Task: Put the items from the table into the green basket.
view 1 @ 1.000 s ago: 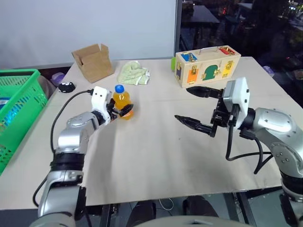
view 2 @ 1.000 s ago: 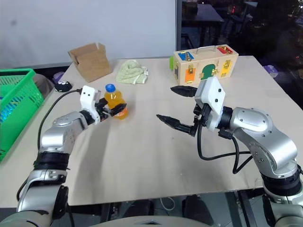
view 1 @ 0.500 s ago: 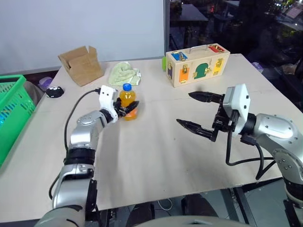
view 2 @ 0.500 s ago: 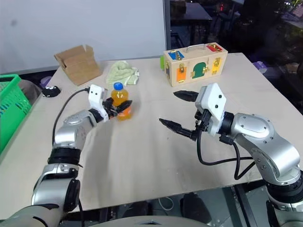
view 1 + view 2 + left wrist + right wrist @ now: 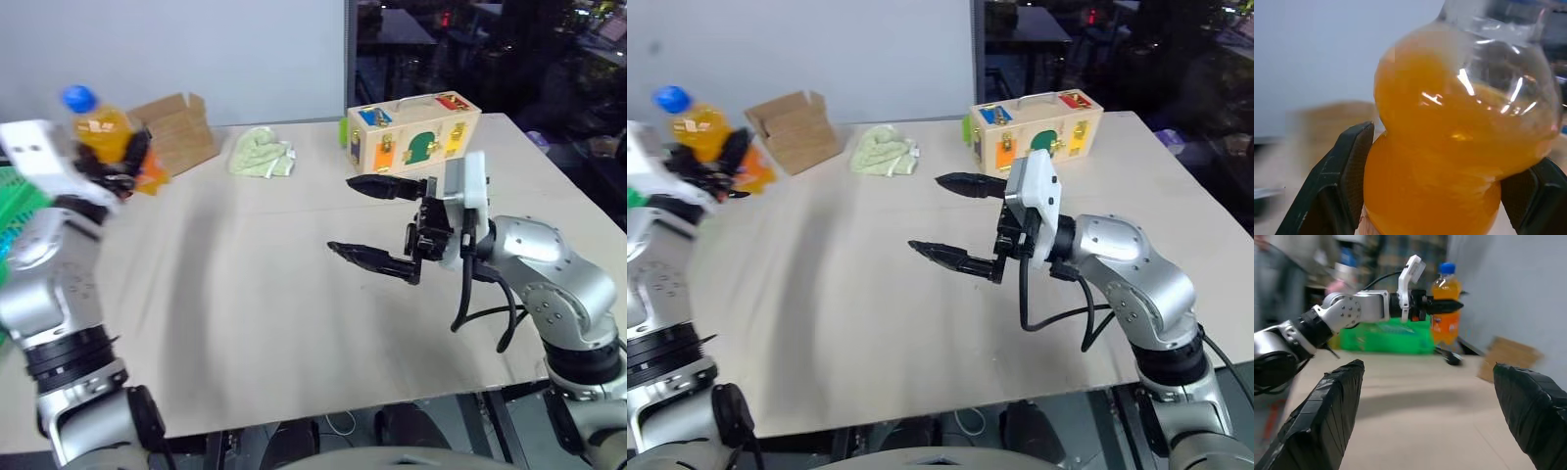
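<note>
Orange juice fills the bottle (image 5: 101, 132) we hold in our left gripper (image 5: 118, 162), its black fingers (image 5: 1347, 171) clamped on the waist of the plastic, blue cap up. It hangs clear above the table (image 5: 255, 294), out at about ten o'clock. The green basket (image 5: 1396, 338) stands beyond that corner. We judge the carry step is in hand: next we need to swing the bottle over the rim, lower it inside and let go. Our right gripper (image 5: 367, 220) waits at three o'clock, jaws spread wide and empty. Nearby lie a cardboard box (image 5: 181, 127), a cloth (image 5: 260, 155) and a wooden latch box (image 5: 411, 132).
</note>
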{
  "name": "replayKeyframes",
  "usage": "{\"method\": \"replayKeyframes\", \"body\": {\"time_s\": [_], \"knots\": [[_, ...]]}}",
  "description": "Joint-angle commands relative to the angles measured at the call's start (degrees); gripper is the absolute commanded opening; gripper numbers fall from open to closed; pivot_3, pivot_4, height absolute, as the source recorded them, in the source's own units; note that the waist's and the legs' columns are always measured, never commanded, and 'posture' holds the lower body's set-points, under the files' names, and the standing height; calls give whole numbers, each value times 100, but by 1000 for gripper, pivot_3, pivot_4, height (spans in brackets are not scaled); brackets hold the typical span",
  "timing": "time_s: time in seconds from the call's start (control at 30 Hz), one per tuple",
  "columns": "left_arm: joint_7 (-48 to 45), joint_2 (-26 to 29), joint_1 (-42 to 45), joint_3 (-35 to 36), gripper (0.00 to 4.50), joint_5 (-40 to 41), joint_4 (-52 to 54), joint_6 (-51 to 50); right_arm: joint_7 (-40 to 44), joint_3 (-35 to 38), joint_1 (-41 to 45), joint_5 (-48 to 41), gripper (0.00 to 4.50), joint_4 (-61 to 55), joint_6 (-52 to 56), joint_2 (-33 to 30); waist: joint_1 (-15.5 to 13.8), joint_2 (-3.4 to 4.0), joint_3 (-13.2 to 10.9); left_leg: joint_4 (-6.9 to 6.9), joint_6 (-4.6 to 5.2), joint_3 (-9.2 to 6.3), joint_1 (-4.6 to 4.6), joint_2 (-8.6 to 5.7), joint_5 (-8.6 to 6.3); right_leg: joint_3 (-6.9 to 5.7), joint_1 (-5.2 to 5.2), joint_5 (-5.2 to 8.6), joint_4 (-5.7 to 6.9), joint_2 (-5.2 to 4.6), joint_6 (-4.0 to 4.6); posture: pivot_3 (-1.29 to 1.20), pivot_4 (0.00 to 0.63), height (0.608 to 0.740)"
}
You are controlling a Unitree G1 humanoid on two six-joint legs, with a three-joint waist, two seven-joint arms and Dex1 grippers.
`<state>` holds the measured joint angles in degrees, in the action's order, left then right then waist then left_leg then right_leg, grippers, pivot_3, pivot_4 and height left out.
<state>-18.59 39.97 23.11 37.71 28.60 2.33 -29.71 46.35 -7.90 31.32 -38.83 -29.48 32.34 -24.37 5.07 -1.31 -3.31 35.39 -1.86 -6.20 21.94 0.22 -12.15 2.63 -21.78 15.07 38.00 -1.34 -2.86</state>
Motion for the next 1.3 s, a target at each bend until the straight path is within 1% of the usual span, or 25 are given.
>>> {"method": "replayKeyframes", "body": {"time_s": [0.03,0.1,0.13,0.2,0.47,0.67,0.77,0.83,1.07,1.17,1.23,1.3], "knots": [[156,414,-80,609,2958,39,543,5,285,-84,191,43,4500,200,-316,136,-198,-3,0,-1,0,0,0,0,0,0,0,0,-2,0,0,157,0,740],[203,525,-183,776,2958,86,654,-55,396,-138,229,84,4500,331,-409,198,-422,-19,5,-2,-1,-2,2,-2,0,-4,0,0,-4,-2,2,157,0,740],[223,561,-215,845,2958,114,707,-88,455,-161,252,105,4500,395,-453,223,-538,-23,7,-2,-2,-2,2,-2,0,-5,0,0,-5,-2,2,201,0,740],[290,685,-367,1179,2958,138,916,-210,656,-251,308,162,4500,626,-607,310,-709,-30,10,-1,-4,-8,3,-5,1,-12,4,0,-8,-6,3,235,0,740],[456,761,-879,2058,2958,194,1384,-403,1119,-407,430,345,4500,1135,-1000,572,-1047,-38,15,-5,-23,-6,-9,-2,12,-16,6,-1,-4,-4,11,287,0,740],[389,792,-1181,2325,2958,215,1336,-429,944,-435,669,258,4500,880,-700,710,-1218,-38,14,-17,-27,-9,-9,7,14,-20,4,-2,-6,4,15,300,0,740],[355,733,-1328,2497,2958,359,1404,-500,896,-379,849,166,4500,872,-517,712,-1241,-37,14,-18,-27,-8,-7,7,13,-20,4,-1,-9,3,17,307,0,740],[364,737,-1456,2537,2958,302,1447,-492,907,-371,917,136,4500,908,-476,721,-1247,-46,20,-19,-28,-8,-8,7,13,-20,4,1,-10,3,20,317,0,740],[312,792,-1697,2836,2958,518,1568,-650,1112,-386,1017,146,4500,1118,-533,718,-1318,-57,27,-20,-29,-5,-8,9,13,-21,-1,7,-12,1,31,348,0,740],[84,788,-1944,3001,2958,766,1704,-852,1175,-402,1010,184,4500,1138,-566,705,-1367,-56,26,-22,-29,-1,-7,9,12,-20,-2,8,-15,0,32,361,0,740],[-195,828,-2259,3142,2958,881,1743,-976,1160,-414,1027,181,4500,1125,-546,732,-1387,-57,26,-26,-29,-1,-5,9,12,-21,-3,9,-17,-1,33,372,0,740],[-388,958,-2588,3264,2958,791,1653,-1045,1153,-421,1055,189,4500,1129,-538,754,-1403,-56,26,-29,-30,-2,-4,10,11,-22,-4,10,-19,-1,34,383,0,740]]}}
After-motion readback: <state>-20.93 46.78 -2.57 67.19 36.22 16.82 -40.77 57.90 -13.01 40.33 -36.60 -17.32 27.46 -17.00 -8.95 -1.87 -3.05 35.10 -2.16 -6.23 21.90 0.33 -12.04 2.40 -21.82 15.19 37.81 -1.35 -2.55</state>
